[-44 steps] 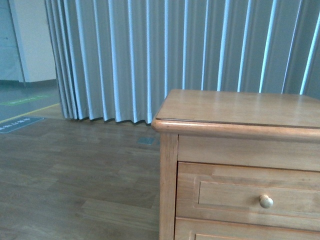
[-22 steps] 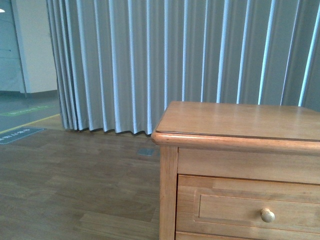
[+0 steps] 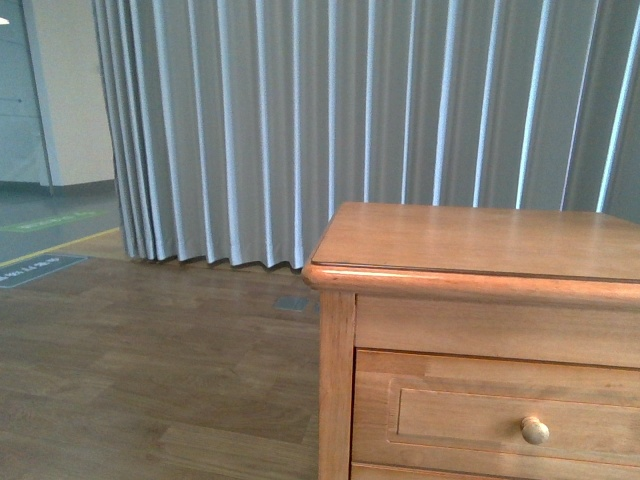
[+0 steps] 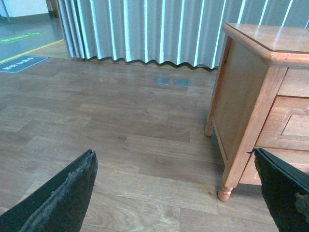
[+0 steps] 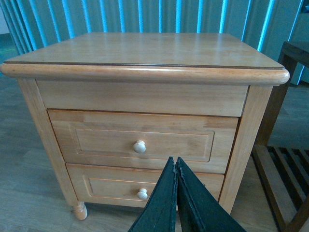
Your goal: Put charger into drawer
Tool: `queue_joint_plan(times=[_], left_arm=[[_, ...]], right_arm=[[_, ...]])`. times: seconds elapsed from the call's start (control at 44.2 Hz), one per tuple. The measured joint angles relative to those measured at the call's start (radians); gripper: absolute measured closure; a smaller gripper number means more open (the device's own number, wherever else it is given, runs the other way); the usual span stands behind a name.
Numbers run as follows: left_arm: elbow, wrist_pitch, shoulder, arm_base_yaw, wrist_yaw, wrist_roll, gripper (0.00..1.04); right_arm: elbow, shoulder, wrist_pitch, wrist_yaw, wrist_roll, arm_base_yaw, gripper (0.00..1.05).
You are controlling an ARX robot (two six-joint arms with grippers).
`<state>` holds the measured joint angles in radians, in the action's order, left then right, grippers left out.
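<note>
even, fairly dim indoor light with a cool blue-grey cast, strongest in the right wrist view. daylight glows through the curtain (image 3: 350, 120) in bright vertical streaks. a soft sheen lies on the cabinet top (image 5: 145, 48) and along its rounded front edge. shadows are faint and diffuse. all three pictures are slightly soft and grainy; the dark fingers (image 4: 58, 198) close to the lenses are blurred.

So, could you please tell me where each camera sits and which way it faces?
Front view: on the body, facing the nightstand's corner and curtain; no arms.
Left wrist view: low, over the wooden floor, nightstand side; left gripper fingers spread wide.
Right wrist view: facing both closed drawer fronts; right gripper fingers together.
All three share the nightstand.
</note>
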<state>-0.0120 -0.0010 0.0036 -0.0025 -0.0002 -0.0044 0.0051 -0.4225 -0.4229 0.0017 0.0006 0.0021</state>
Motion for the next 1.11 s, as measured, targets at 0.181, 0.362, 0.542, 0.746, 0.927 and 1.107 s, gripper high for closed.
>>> queue_joint_plan(times=[0.181, 0.362, 0.542, 0.746, 0.927, 1.107], left_arm=[[0.000, 0.000, 0.000, 0.000, 0.000, 0.000, 0.06], [0.000, 0.000, 0.000, 0.000, 0.000, 0.000, 0.06], [0.000, 0.000, 0.000, 0.000, 0.000, 0.000, 0.06], [0.000, 0.000, 0.000, 0.000, 0.000, 0.000, 0.06], [0.000, 0.000, 0.000, 0.000, 0.000, 0.000, 0.06], [0.000, 0.000, 0.000, 0.000, 0.000, 0.000, 0.06]], right_arm=[[0.000, 0.093, 0.091, 0.000, 0.000, 0.000, 1.03], [0.000, 0.174, 0.171, 0.000, 0.000, 0.000, 1.03], [0.000, 0.237, 0.234, 0.000, 0.000, 0.000, 1.03], [0.001, 0.417, 0.417, -0.003, 0.000, 0.000, 1.03], [0.001, 0.418, 0.422, -0.003, 0.000, 0.000, 1.03], [0.001, 0.418, 0.422, -0.003, -0.001, 0.000, 0.98]])
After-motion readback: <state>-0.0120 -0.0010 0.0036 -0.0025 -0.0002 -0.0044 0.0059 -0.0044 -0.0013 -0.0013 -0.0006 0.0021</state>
